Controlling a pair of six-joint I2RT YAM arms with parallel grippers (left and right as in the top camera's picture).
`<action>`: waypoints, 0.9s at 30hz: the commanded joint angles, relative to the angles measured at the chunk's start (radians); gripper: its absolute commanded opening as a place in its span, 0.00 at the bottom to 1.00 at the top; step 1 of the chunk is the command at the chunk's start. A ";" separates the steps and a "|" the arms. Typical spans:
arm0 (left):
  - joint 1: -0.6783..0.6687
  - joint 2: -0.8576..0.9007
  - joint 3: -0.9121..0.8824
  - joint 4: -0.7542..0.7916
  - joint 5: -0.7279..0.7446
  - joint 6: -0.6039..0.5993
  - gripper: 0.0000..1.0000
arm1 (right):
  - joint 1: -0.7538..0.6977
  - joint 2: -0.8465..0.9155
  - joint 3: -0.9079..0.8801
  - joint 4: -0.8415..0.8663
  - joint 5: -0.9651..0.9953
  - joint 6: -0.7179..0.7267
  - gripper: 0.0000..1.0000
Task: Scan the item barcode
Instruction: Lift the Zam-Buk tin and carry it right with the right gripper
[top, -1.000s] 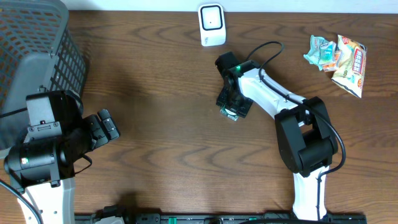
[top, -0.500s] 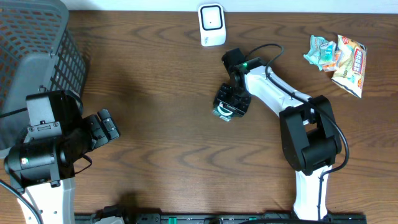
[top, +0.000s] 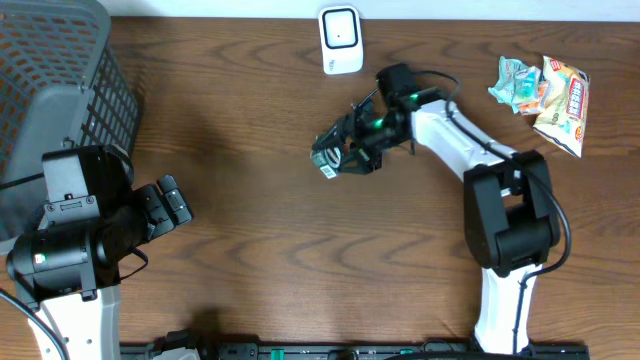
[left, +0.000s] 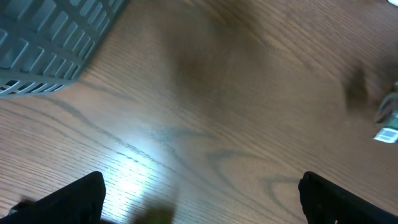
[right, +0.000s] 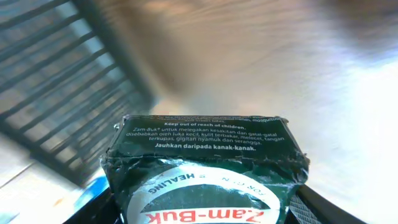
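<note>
Box is showing dark green with white lettering; counter showing brown woodgrain; basket grey mesh.

The overhead camera looks straight down on the whole table. The left wrist camera sits high and tilts across the wood, with the basket at 10 o'clock and the box far off at 3 o'clock. The right wrist camera is very close to that box, with the basket behind at 9 o'clock. All three views share both.
</note>
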 joint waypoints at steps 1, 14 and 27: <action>0.005 0.000 -0.002 0.000 -0.016 -0.009 0.98 | -0.055 -0.013 -0.005 0.004 -0.245 -0.020 0.59; 0.005 0.000 -0.002 0.000 -0.016 -0.010 0.98 | -0.238 -0.013 -0.005 -0.004 -0.441 -0.037 0.59; 0.005 0.000 -0.002 0.000 -0.016 -0.010 0.97 | -0.292 -0.013 -0.005 -0.011 -0.468 -0.023 0.59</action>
